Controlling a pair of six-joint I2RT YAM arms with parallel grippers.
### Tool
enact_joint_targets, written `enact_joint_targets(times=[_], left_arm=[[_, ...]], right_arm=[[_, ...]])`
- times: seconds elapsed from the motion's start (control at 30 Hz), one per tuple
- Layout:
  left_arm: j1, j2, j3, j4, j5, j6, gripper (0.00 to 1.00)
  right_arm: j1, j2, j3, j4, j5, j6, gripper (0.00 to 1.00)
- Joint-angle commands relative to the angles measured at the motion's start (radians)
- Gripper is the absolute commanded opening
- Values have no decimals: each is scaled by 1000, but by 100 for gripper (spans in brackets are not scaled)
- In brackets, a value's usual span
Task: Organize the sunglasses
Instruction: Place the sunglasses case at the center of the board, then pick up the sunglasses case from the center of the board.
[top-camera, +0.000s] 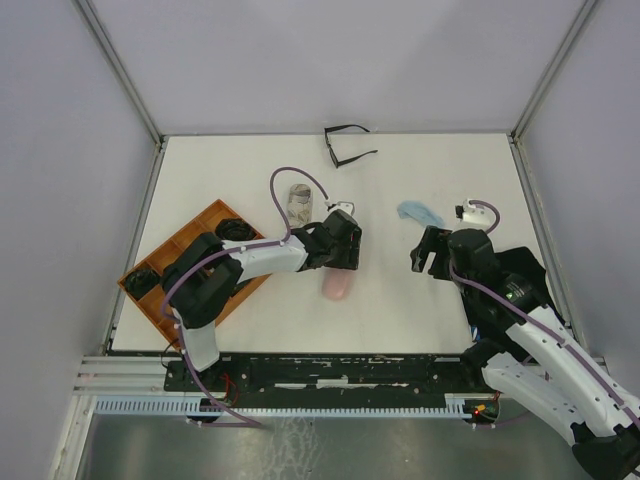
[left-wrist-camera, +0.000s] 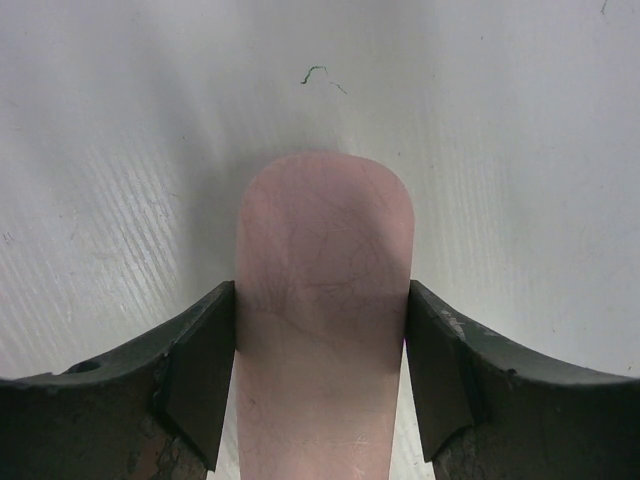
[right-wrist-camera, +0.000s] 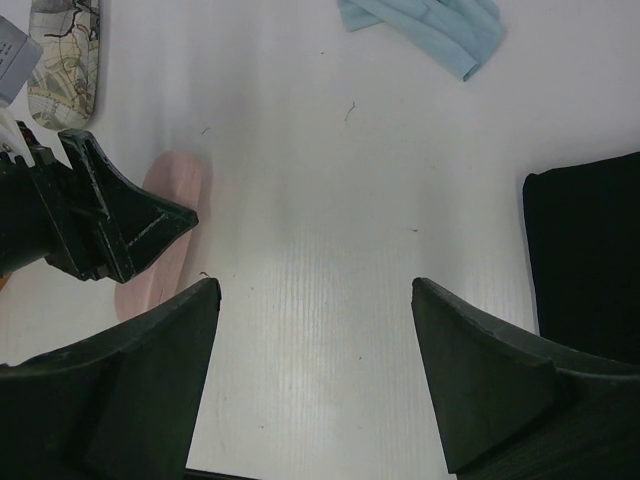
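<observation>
A thin black-framed pair of sunglasses (top-camera: 346, 146) lies open at the table's far edge. Dark sunglasses (top-camera: 235, 229) lie in the orange tray (top-camera: 196, 225), with another dark pair (top-camera: 141, 281) at its near-left end. My left gripper (top-camera: 340, 252) (left-wrist-camera: 320, 300) is opening around a pink oblong case (top-camera: 338, 286) (left-wrist-camera: 325, 300), both pads still at its sides, low over the table. My right gripper (top-camera: 429, 256) (right-wrist-camera: 315, 290) is open and empty above bare table, to the right of the pink case (right-wrist-camera: 165, 235).
A patterned case (top-camera: 300, 204) (right-wrist-camera: 65, 60) lies behind the left gripper. A light-blue cloth (top-camera: 421, 212) (right-wrist-camera: 425, 30) lies just beyond the right gripper. A black shape (right-wrist-camera: 585, 260) sits at the right edge of the right wrist view. Walls enclose the table.
</observation>
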Motion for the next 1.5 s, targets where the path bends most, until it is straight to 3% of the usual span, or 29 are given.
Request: enact_joint_targets(times=[0.0,0.27,0.53,0.73,0.97,1.1,1.47], left_arm=[[0,18,22,23,-19,48,73],[-1,8,34,-10,-5,70,87],[-1,-83,-16,-10,35,54,90],[4,-269,-113,15,-52,34,90],[23,-532,-227,14,-165,100,90],[23,-642,-266,-29,-224,160,90],[23,-779,-359,-27,-329,185,90]], right_arm=[[3,-1,19,37,-5,-25,86],[3,4,21,39,-18,-37,88],[2,19,10,48,-9,-9,87],[4,88,24,75,-11,29,86],[19,280,62,174,-56,141,85],[120,430,126,206,27,224,85],[298,796,345,146,159,417,89]])
